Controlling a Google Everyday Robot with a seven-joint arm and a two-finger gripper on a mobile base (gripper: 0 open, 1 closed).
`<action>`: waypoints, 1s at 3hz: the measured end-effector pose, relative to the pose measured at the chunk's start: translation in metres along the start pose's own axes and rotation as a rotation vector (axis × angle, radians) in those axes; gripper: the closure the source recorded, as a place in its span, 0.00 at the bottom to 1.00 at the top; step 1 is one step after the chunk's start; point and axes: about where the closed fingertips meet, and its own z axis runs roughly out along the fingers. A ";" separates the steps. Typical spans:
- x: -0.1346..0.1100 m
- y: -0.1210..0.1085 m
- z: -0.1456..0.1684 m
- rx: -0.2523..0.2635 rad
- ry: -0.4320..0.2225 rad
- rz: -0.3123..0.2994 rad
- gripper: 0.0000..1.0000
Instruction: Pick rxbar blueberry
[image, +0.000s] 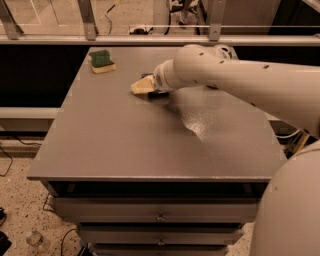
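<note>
My gripper (143, 86) is at the end of the white arm (240, 82), low over the far middle of the grey table (125, 145). Its pale tip points left, toward the sponge. A small dark strip (159, 94) shows on the table right under the gripper's wrist. It may be the navy rxbar blueberry, but most of it is hidden by the gripper, so I cannot tell for sure.
A yellow sponge with a green top (102, 61) lies at the far left corner of the table. A metal railing (150, 40) runs behind the table's far edge. Drawers (160, 217) sit under the front edge. The robot's white body (292, 210) fills the lower right.
</note>
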 end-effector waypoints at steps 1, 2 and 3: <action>-0.007 0.000 -0.005 0.000 0.000 0.000 1.00; -0.007 0.000 -0.005 0.000 0.000 0.000 1.00; -0.008 0.000 -0.001 -0.021 0.001 0.003 1.00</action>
